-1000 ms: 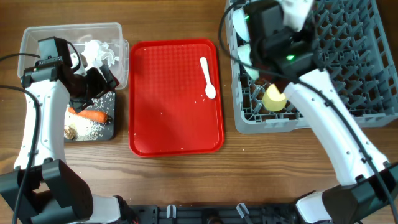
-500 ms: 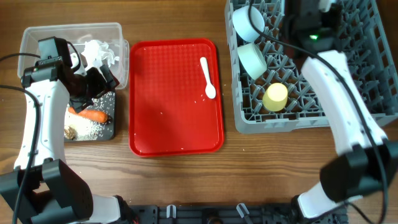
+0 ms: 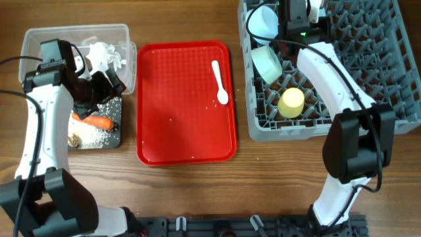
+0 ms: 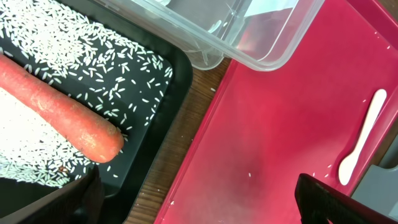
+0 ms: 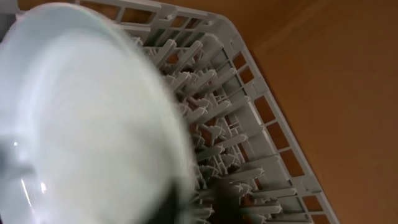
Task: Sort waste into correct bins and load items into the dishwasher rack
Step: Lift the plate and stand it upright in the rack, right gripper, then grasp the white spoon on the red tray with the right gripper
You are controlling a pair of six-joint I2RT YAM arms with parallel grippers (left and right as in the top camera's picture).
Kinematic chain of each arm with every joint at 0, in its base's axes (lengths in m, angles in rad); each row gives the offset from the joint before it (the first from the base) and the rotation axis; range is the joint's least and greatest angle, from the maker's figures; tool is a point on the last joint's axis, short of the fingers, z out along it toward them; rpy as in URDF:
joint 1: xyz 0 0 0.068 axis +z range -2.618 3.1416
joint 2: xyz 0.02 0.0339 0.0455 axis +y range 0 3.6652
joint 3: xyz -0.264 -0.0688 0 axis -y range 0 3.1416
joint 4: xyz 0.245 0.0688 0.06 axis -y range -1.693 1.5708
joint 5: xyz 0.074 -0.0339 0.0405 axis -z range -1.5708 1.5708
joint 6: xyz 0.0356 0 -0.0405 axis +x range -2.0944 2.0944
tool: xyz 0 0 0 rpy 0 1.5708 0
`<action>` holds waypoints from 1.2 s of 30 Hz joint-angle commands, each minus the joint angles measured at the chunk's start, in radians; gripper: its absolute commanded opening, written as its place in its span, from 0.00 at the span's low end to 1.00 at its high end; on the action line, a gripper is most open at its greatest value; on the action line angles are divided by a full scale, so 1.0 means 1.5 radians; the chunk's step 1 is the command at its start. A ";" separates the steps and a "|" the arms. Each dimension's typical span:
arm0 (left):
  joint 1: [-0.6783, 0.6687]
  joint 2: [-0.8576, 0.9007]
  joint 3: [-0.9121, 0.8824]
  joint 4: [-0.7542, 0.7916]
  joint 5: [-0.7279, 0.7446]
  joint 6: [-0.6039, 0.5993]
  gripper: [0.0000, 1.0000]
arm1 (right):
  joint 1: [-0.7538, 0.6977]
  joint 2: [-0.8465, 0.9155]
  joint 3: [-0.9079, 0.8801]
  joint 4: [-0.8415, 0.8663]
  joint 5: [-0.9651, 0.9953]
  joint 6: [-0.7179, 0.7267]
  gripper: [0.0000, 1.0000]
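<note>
My left gripper [image 3: 104, 87] is open and empty, hovering over the right edge of the black bin [image 3: 120, 126]. In that bin lie the orange carrot [image 3: 97, 121], white rice grains [image 3: 99, 136] and a brown lump [image 3: 74, 139]. The left wrist view shows the carrot [image 4: 56, 115], rice [image 4: 93, 56] and gripper [image 4: 199, 205]. White tissue [image 3: 105, 56] lies in the clear bin [image 3: 39, 36]. My right gripper [image 3: 297, 13] is at the back of the dishwasher rack [image 3: 368, 66], letting go of the pale blue plate [image 5: 81, 112]. Two bowls [image 3: 263, 21] [image 3: 268, 63] and the yellow cup [image 3: 291, 103] sit in the rack. No red wrapper shows.
The flat red tray [image 3: 184, 112] lies between the bins and the rack, with the white plastic spoon [image 3: 220, 82] and a few stray rice grains on it. The spoon also shows in the left wrist view [image 4: 364, 137]. Bare wooden table surrounds everything.
My right arm came down at the back of the rack, uncovering both bowls and the cup. The left arm has not moved.
</note>
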 commanded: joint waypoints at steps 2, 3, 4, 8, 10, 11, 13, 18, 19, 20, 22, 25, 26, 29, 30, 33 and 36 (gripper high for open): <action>0.001 -0.003 0.011 -0.001 0.001 -0.001 1.00 | 0.005 0.006 -0.001 -0.026 -0.013 0.018 1.00; 0.001 -0.003 0.011 -0.001 0.001 -0.001 1.00 | 0.008 0.003 0.000 -0.034 -0.016 0.024 1.00; 0.001 -0.003 0.011 -0.001 0.001 -0.001 1.00 | 0.013 -0.008 0.001 -0.045 -0.029 0.030 1.00; 0.001 -0.003 0.011 -0.001 0.001 -0.001 1.00 | 0.032 -0.062 0.001 -0.080 -0.147 0.035 1.00; 0.001 -0.003 0.011 -0.001 0.001 -0.001 1.00 | 0.042 -0.101 0.006 -0.118 -0.251 0.053 1.00; 0.001 -0.003 0.011 -0.001 0.001 -0.001 1.00 | 0.047 -0.123 0.012 -0.139 -0.315 0.056 1.00; 0.001 -0.003 0.011 -0.001 0.001 -0.001 1.00 | 0.054 -0.165 0.020 -0.164 -0.450 0.075 1.00; 0.001 -0.003 0.011 -0.001 0.001 -0.001 1.00 | 0.084 -0.221 0.020 -0.198 -0.748 0.145 1.00; 0.001 -0.003 0.011 -0.001 0.001 -0.001 1.00 | 0.096 -0.219 0.020 -0.211 -0.751 0.151 1.00; 0.001 -0.003 0.011 -0.001 0.001 -0.001 1.00 | 0.108 -0.214 0.020 -0.221 -0.747 0.156 1.00; 0.001 -0.003 0.011 -0.001 0.001 -0.001 1.00 | 0.153 -0.194 0.020 -0.245 -0.718 0.156 1.00; 0.001 -0.003 0.011 -0.001 0.001 -0.001 1.00 | 0.212 -0.155 0.020 -0.264 -0.649 0.175 1.00; 0.001 -0.003 0.011 -0.001 0.001 -0.001 1.00 | 0.225 -0.143 0.020 -0.268 -0.634 0.178 1.00; 0.001 -0.003 0.011 -0.001 0.001 -0.001 1.00 | 0.258 -0.084 0.020 -0.271 -0.638 0.207 1.00; 0.001 -0.003 0.011 -0.001 0.001 -0.001 1.00 | 0.260 -0.066 0.020 -0.269 -0.647 0.207 1.00; 0.001 -0.003 0.011 -0.001 0.001 -0.001 1.00 | 0.262 -0.010 0.020 -0.257 -0.700 0.208 1.00; 0.001 -0.003 0.011 -0.001 0.001 -0.001 1.00 | 0.262 0.039 0.020 -0.245 -0.704 0.206 1.00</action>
